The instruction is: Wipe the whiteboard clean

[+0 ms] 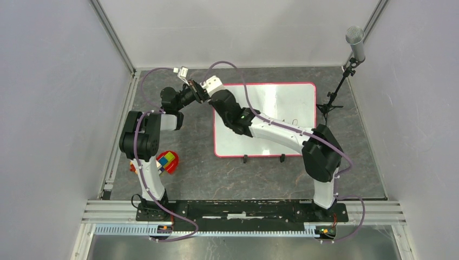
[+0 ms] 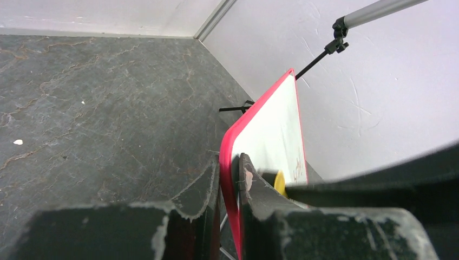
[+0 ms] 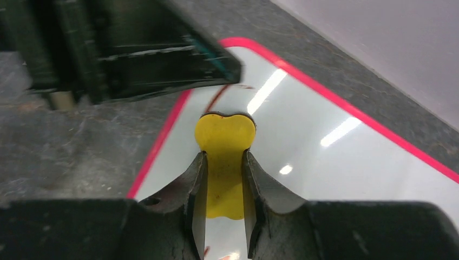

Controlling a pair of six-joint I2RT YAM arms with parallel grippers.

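Observation:
The whiteboard (image 1: pixel 281 108) stands tilted on the dark table, white with a red-pink frame and two black feet at its near edge. My left gripper (image 2: pixel 230 173) is shut on the board's red frame (image 2: pixel 230 162) at its far left corner. My right gripper (image 3: pixel 223 157) is shut on a yellow eraser (image 3: pixel 224 135) and holds it on the board's surface (image 3: pixel 325 162) near that same corner, right beside the left gripper (image 1: pixel 201 93). Red marker marks show near the eraser (image 3: pixel 216 97) and at the board's right side (image 1: pixel 295 121).
A colourful cube toy (image 1: pixel 168 161) lies on the table under the left arm. A microphone on a black stand (image 1: pixel 354 40) stands at the far right corner. Grey walls close in the table on three sides.

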